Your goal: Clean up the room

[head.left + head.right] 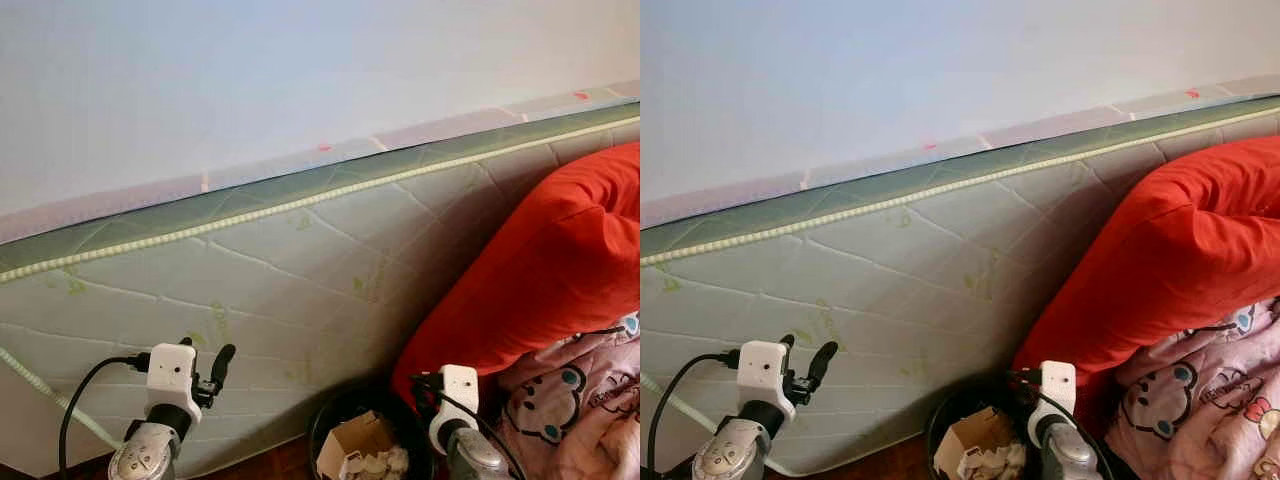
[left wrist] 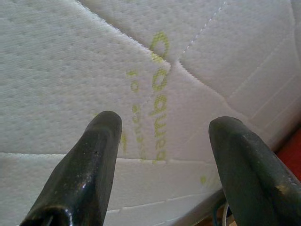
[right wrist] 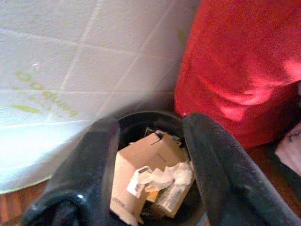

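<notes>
A black waste bin [image 1: 335, 415] stands on the floor against an upended white quilted mattress [image 1: 300, 270]. Inside the bin lie a torn cardboard box [image 3: 141, 160] and crumpled paper [image 3: 164, 176]. My right gripper [image 3: 150, 123] hovers just above the bin's rim, open, with nothing between its fingers. My left gripper [image 1: 205, 355] is raised at the lower left, close in front of the mattress face. Its fingers [image 2: 94, 155] stand wide apart and hold nothing, pointing at the green print on the mattress [image 2: 70, 61].
A large red pillow [image 1: 540, 270] leans on the mattress to the right of the bin, and a pink cartoon-print blanket [image 1: 570, 410] lies below it. A pale wall [image 1: 250, 70] rises behind. A strip of wooden floor [image 1: 280, 462] shows left of the bin.
</notes>
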{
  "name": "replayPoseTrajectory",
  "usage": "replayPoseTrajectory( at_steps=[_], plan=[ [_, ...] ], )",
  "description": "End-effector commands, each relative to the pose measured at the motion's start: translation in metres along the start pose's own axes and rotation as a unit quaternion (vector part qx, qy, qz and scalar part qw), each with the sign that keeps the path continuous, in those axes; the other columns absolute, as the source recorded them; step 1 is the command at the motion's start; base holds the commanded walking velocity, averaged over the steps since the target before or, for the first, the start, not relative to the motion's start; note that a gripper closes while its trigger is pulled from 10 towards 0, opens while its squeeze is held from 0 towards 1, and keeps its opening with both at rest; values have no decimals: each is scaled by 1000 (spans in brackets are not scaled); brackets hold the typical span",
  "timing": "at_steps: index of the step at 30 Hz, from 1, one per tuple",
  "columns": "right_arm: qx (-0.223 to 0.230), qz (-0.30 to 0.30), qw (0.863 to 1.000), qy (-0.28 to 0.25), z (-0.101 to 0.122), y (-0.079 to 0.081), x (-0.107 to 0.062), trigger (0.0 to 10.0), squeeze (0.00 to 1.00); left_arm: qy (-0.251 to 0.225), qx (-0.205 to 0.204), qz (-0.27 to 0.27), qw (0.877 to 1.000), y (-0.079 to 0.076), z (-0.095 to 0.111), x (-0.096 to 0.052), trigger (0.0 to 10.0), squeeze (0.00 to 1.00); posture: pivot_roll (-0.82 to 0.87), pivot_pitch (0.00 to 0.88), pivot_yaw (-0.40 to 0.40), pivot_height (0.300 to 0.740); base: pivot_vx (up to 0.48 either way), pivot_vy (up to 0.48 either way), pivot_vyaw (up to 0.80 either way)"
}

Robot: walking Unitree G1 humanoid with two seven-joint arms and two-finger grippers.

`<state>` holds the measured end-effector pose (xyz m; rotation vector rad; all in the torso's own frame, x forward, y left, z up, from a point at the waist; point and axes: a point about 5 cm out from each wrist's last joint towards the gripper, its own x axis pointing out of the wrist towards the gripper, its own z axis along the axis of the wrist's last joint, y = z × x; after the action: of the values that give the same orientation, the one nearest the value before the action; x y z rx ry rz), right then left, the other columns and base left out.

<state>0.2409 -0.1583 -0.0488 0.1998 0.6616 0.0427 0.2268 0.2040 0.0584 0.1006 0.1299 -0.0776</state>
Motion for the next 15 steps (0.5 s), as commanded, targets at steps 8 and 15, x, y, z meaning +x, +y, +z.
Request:
replayPoseTrajectory(
  at_steps=[8, 15],
  plan=[
    [-6, -25, 999, 34, -14, -10, -5, 10000, 0, 59, -60, 80, 993, 32, -23, 12, 10000, 0, 121, 0, -55, 740, 0, 0, 0],
    [-3, -52, 997, 54, -27, -23, -13, 10000, 0, 180, -65, 76, 979, 34, -73, 11, 10000, 0, 104, 0, -55, 740, 0, 0, 0]
  ],
)
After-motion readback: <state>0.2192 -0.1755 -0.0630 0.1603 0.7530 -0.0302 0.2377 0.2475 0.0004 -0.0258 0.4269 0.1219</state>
